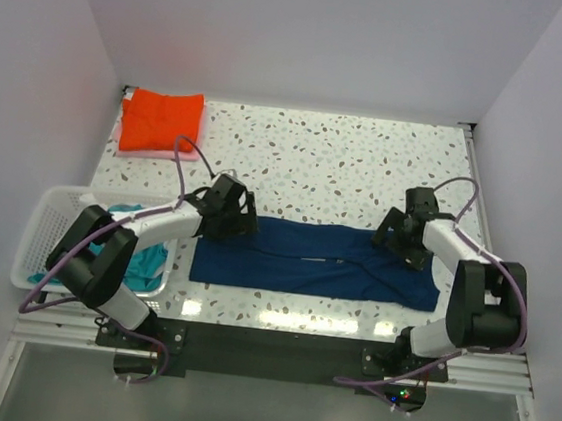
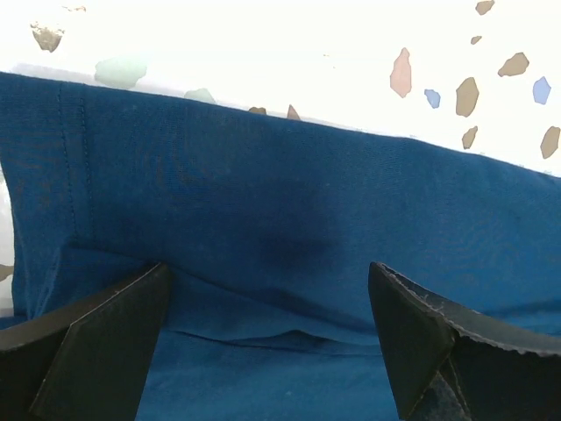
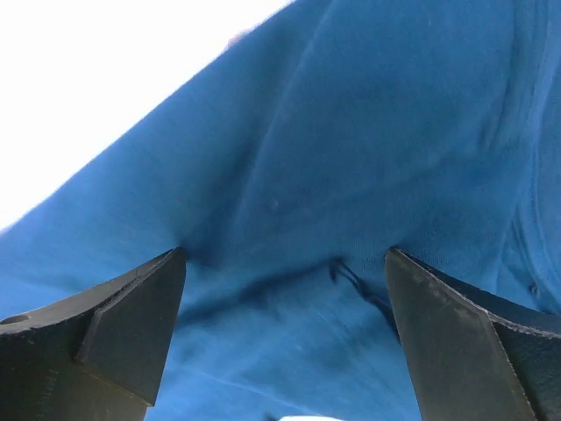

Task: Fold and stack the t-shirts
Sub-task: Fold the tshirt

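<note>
A navy t-shirt [image 1: 316, 260] lies folded into a long strip across the near middle of the table. My left gripper [image 1: 228, 215] is open, low over the strip's far left corner; in the left wrist view the navy cloth [image 2: 280, 202] fills the space between the spread fingers. My right gripper [image 1: 404, 239] is open, low over the strip's far right end; the navy cloth [image 3: 351, 158] lies between its spread fingers. An orange-red t-shirt [image 1: 160, 120] sits folded on a pink one [image 1: 136, 152] at the far left corner. A teal t-shirt [image 1: 145, 262] lies in the basket.
The white slatted basket [image 1: 47, 236] stands at the near left edge, under my left arm. White walls enclose the speckled table [image 1: 336, 166] on three sides.
</note>
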Controlling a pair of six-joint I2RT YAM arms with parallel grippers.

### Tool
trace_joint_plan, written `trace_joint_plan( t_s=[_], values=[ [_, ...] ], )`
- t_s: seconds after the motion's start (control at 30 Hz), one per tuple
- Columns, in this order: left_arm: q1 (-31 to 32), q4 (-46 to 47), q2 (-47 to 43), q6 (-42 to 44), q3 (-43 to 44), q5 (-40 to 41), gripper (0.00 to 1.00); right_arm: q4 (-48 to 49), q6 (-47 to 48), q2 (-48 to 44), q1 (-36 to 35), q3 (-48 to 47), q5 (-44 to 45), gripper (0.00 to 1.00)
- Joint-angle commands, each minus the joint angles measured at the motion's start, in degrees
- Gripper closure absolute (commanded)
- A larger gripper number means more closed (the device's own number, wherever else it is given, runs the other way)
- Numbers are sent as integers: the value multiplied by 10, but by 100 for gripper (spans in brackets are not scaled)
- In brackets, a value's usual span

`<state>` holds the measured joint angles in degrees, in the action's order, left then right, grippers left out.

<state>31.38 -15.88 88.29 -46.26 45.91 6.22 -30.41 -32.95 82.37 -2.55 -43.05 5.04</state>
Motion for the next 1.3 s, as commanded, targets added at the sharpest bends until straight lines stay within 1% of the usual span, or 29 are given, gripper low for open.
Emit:
trace_joint_plan(
  t_s=[0.0, 0.07, 0.13, 0.17, 0.2, 0.27, 0.3, 0.33, 0.37, 0.4, 0.43, 0.5, 0.53, 0.63, 0.67, 0.73, 0.8, 0.83, 0.9, 0.93, 1.0, 1.03, 1.13, 1.27],
  values=[
    [11, -1, 26, 1, -27, -16, 0, 75, 7, 63, 3, -43, -14, 1],
    [25, -19, 11, -8, -42, -17, 0, 106, 19, 112, 3, -63, -36, 1],
    [47, -32, -6, -27, -64, -16, 0, 112, 29, 150, 4, -86, -49, 1],
    [55, -47, -26, -36, -74, -15, 0, 114, 50, 168, 3, -119, -55, 1],
    [62, -54, -36, -45, -83, -15, 0, 117, 54, 205, 3, -136, -84, 1],
    [87, -76, -64, -73, -112, -20, 0, 125, 74, 243, 2, -191, -114, 1],
    [95, -82, -72, -85, -120, -23, 0, 124, 80, 278, 2, -212, -135, 1],
    [114, -85, -80, -103, -136, -29, 0, 119, 86, 298, -1, -235, -143, 1],
    [124, -86, -94, -113, -142, -43, 0, 111, 105, 313, -11, -280, -151, 1],
    [135, -84, -98, -122, -147, -48, 0, 106, 116, 328, -19, -303, -153, 1],
    [156, -81, -102, -142, -154, -52, 0, 97, 127, 359, -28, -355, -155, 1],
    [179, -65, -108, -165, -158, -59, 0, 65, 162, 393, -63, -409, -151, 1],
    [198, -48, -109, -177, -159, -60, 0, 56, 172, 422, -85, -459, -145, 1],
    [229, -44, -109, -196, -148, -58, 0, 31, 185, 474, -109, -537, -139, 1],
    [235, -47, -107, -199, -145, -53, 0, 14, 186, 510, -120, -589, -145, 1],
    [250, -38, -102, -210, -142, -50, 0, 12, 187, 540, -131, -647, -153, 1],
    [256, -21, -88, -210, -137, -54, 0, 22, 177, 578, -142, -678, -166, 1],
    [263, -18, -81, -213, -126, -55, 0, 19, 175, 591, -150, -714, -176, 1],
    [272, -13, -52, -212, -110, -57, 0, 23, 170, 624, -159, -746, -187, 1],
    [285, -13, -43, -209, -90, -57, 0, 24, 172, 634, -165, -787, -187, 1],
    [299, -12, -16, -205, -65, -55, 0, 16, 175, 673, -179, -836, -178, 1],
    [313, -13, -7, -203, -43, -53, 0, 10, 175, 687, -184, -886, -181, 1],
    [335, -20, 20, -199, -3, -46, 0, 18, 163, 715, -194, -938, -189, 1],
    [355, -13, 24, -198, 30, -36, 0, 48, 148, 711, -200, -948, -184, 1]
  ],
)
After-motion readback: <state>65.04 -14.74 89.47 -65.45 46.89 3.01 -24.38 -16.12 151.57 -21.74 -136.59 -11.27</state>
